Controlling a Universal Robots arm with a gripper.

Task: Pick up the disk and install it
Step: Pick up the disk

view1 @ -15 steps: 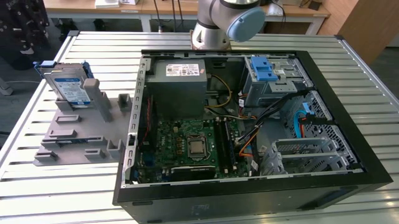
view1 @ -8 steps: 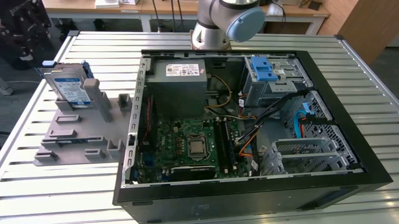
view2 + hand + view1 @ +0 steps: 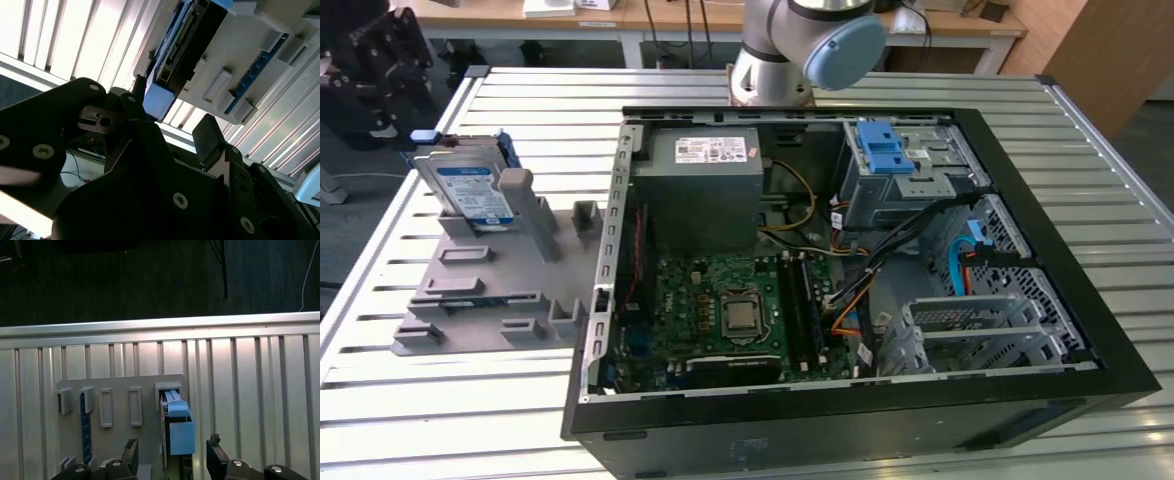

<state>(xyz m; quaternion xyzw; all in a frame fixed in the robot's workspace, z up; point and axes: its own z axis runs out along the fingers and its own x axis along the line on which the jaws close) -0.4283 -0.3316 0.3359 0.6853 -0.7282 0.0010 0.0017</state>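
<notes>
The tool (image 3: 173, 449) is open and holds nothing. In the first wrist view its two fingers (image 3: 131, 449) stand wide apart, and the disk (image 3: 176, 412) lies straight ahead in the gap between them, not touching either as far as I can tell.

The disk stands on edge, thin side up. Its long axis runs away from the tool, along the slats of the table (image 3: 250, 390), so the fingers face its two broad sides and would close across its thickness. The blue rail (image 3: 182, 437) at its near end is the part closest to the tool.

The second wrist view gives the same relation from lower down. The tool (image 3: 172, 115) sits just short of the rail's blue end (image 3: 157, 100), with one fingertip just beside it and the other set off to the far side. The disk's (image 3: 187, 40) dark connector face stretches away beyond.

The disk sits in the end slot of a grey holder (image 3: 120, 385) whose other slots run off to one side.

In the exterior view the disk (image 3: 464, 190) is upright at the far end of that holder (image 3: 480, 290), on the view's left. It is outside the open case (image 3: 854, 420), so by my reading it is neither picked up nor installed.
</notes>
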